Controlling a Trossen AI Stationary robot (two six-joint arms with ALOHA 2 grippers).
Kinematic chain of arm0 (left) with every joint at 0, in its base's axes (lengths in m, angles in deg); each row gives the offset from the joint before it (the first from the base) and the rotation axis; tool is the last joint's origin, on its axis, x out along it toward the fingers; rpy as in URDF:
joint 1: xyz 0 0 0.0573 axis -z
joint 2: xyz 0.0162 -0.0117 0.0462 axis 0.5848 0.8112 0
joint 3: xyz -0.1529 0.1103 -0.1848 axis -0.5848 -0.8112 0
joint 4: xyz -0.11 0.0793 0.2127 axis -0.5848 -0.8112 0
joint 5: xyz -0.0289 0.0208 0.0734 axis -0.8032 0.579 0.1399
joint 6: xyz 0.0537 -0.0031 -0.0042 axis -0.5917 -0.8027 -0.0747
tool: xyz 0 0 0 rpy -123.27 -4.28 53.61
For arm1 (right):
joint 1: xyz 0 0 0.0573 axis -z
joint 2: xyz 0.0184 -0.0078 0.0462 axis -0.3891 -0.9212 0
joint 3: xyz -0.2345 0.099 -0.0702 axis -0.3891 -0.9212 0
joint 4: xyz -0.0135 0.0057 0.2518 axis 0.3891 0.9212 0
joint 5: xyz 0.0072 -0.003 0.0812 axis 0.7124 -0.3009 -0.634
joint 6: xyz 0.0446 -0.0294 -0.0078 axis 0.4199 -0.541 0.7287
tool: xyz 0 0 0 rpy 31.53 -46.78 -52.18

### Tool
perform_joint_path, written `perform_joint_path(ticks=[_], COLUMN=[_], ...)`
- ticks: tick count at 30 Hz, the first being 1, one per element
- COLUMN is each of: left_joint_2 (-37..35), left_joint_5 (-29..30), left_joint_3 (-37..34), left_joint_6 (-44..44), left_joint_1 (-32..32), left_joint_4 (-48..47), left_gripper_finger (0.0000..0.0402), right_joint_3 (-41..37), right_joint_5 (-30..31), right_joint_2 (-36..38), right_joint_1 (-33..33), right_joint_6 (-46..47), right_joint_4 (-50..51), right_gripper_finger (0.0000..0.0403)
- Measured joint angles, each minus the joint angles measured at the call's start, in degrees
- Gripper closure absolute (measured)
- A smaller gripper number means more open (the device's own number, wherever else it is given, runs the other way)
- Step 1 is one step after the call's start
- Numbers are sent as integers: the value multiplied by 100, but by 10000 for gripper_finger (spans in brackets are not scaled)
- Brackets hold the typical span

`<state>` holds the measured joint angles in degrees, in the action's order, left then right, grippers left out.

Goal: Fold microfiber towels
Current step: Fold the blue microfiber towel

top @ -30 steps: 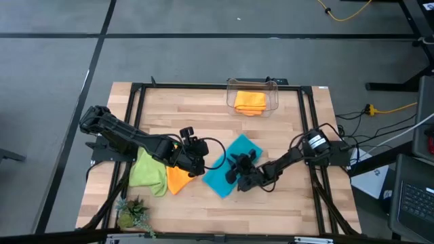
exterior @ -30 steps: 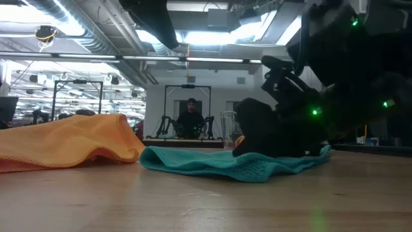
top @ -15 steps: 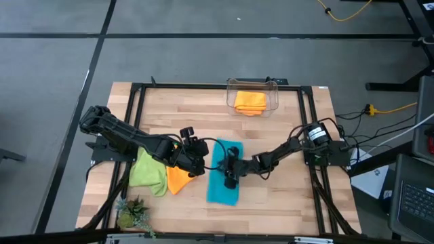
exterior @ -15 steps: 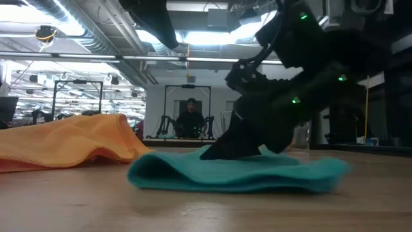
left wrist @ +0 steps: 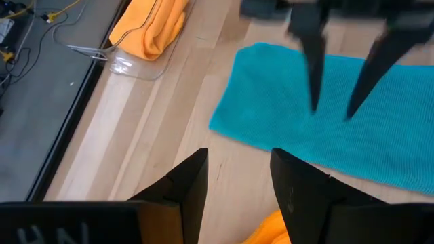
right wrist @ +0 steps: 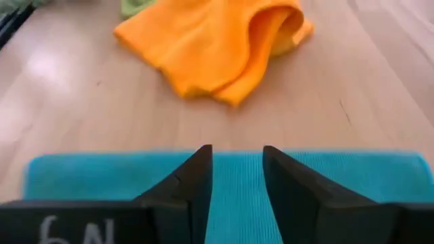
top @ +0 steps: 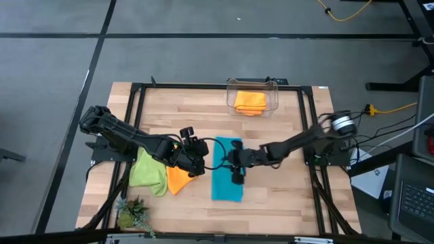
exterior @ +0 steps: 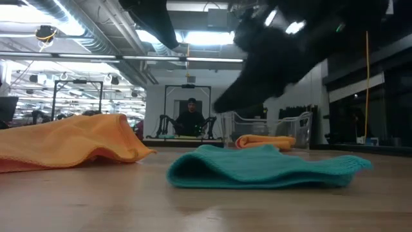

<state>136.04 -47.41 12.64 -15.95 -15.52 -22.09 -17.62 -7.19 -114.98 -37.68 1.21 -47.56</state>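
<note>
the folded turquoise blue microfiber towel point(top: 227, 169) lies flat on the wooden tabletop point(top: 285, 196); right hand point(top: 237, 177) hovers over it released, left hand point(top: 201, 163) beside, empty, unclenched.

Left gripper point(top: 196, 163) parked left of tabletop centre, fingers parted; right gripper point(top: 236, 163) near centre, fingers parted, empty.

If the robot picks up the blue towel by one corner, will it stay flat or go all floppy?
Probably floppy. The blue towel lies folded with a soft, rounded edge and a wavy top, so it bends easily. It would likely droop from the right gripper. It also looks light and thin, and its fuzzy knit probably makes it drag on the wooden table rather than slide.
</note>
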Motion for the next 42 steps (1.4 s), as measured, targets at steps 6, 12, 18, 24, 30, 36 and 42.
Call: perform_joint_path(ticks=[6, 12, 18, 24, 30, 36, 42], left_joint_2=[-2, 0, 4, 323, 818, 1217, 1520], left_joint_5=[-207, -639, -1552, -2163, -2177, -2109, -2102], left_joint_3=[-82, -736, -1560, -1897, -1626, -1309, -1288], left_joint_6=[-13, -42, -477, -1256, -1357, -1245, -1467], left_joint_1=[0, 46, 281, 661, 986, 1141, 1257], left_joint_4=[121, 668, 3024, 5115, 5544, 5463, 5384], left_gripper_finger=[248, 248, 248, 248, 239, 189, 165], right_joint_3=[-4, -6, -4, -2, 3, 5, 9], right_joint_5=[-69, -39, -80, 112, -17, -342, -455], right_joint_2=[1017, 1148, 935, 624, 544, 549, 524], right_joint_1=[-597, -1154, -1671, -1969, -2047, -2070, -2093], right_joint_6=[418, 891, 849, 566, 597, 729, 586], right_joint_4=[1712, 2773, 2350, 1959, 1844, 1516, 1089], right_gripper_finger=[270, 269, 269, 269, 269, 261, 196])
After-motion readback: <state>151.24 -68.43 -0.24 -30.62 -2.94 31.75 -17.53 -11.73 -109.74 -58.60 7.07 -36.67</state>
